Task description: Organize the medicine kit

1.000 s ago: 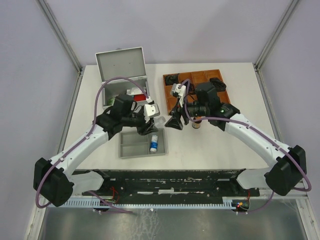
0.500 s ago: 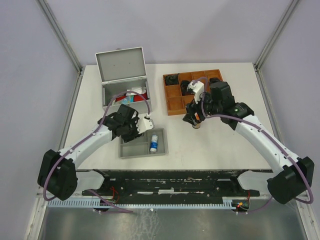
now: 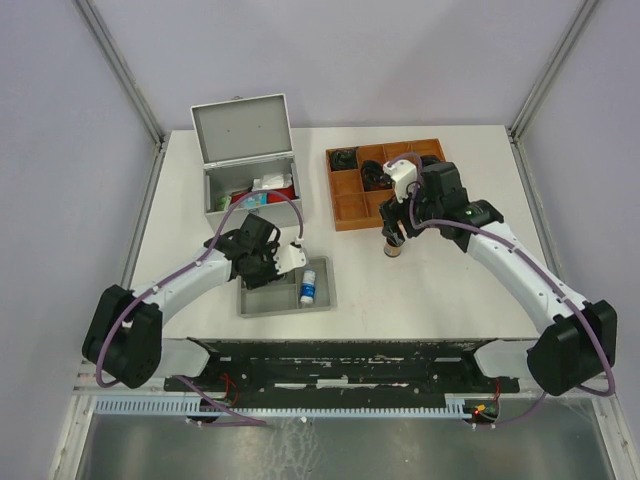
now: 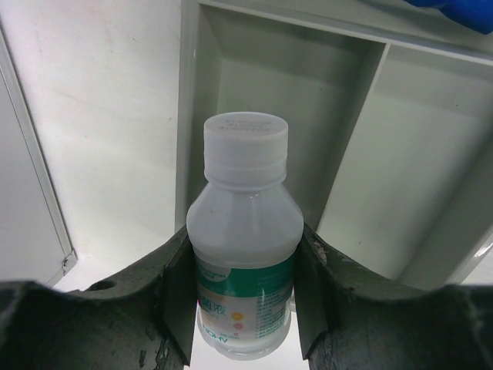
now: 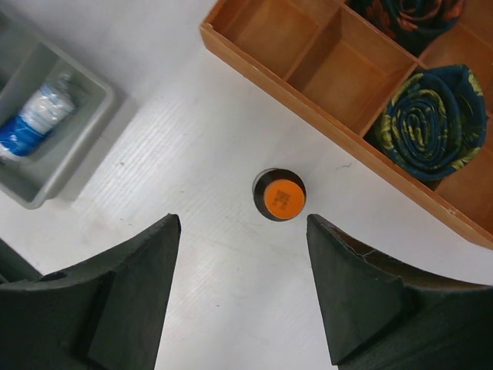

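Note:
The medicine kit [image 3: 242,128], a silver-grey metal case, stands at the back left with its lid up and red and white items inside. My left gripper [image 3: 262,270] [image 4: 245,297] is shut on a white plastic bottle [image 4: 245,231] with a green label and white cap, hanging over the grey divided tray [image 3: 262,298] [image 4: 285,85]. A blue-and-white bottle [image 3: 308,285] [image 5: 32,116] lies in that tray's right compartment. My right gripper [image 3: 393,230] [image 5: 243,227] is open above a small dark bottle with an orange cap [image 3: 393,250] [image 5: 280,194], standing upright on the table.
A brown wooden compartment tray [image 3: 352,208] [image 5: 308,69] sits at the back right, holding dark patterned rolls [image 5: 427,116]. The orange-capped bottle stands just in front of its near edge. The grey tray lies near the table's front, below the kit.
My left arm has drawn back toward me with the white bottle, down over the grey tray. My right arm swung right and back over the orange-capped bottle, jaws slightly wider.

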Controlling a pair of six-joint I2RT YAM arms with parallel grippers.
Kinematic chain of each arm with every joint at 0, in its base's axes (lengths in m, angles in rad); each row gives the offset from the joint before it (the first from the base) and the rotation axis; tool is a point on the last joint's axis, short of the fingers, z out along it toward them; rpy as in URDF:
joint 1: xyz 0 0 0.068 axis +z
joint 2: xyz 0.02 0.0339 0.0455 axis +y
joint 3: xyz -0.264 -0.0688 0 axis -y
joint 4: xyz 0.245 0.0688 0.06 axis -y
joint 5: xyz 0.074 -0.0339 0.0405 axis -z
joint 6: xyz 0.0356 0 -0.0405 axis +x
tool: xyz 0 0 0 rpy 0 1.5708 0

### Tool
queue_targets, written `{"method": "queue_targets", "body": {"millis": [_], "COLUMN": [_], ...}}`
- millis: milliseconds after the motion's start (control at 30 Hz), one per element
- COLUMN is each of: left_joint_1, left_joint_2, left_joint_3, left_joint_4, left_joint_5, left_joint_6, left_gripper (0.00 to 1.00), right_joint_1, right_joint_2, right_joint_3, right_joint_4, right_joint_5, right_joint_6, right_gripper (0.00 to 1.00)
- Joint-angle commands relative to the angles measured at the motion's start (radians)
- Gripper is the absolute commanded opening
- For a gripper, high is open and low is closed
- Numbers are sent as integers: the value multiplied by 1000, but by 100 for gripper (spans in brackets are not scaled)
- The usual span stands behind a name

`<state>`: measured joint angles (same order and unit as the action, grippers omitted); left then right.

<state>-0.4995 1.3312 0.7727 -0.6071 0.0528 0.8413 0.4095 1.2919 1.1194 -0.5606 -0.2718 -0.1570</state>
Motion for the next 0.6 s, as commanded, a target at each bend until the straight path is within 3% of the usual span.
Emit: {"method": "queue_targets", "body": {"millis": [0,367,567], "left_joint_1": [2,1,2], "left_joint_2": [6,29,9], "left_joint_3": [9,-1,-5], "left_joint_4": [52,57,63], "left_joint_5": [10,46,50], "left_joint_6": [60,76,73], "left_gripper": [36,43,54], "right_joint_1": [-5,-5,-5], "right_joint_2": [39,68,114], "right_joint_3": [22,16,22], "right_joint_4": [4,8,0], "right_joint_5": [159,203,214], "right_joint_6": [-48,-73,-81], "right_gripper": [76,76,77]}}
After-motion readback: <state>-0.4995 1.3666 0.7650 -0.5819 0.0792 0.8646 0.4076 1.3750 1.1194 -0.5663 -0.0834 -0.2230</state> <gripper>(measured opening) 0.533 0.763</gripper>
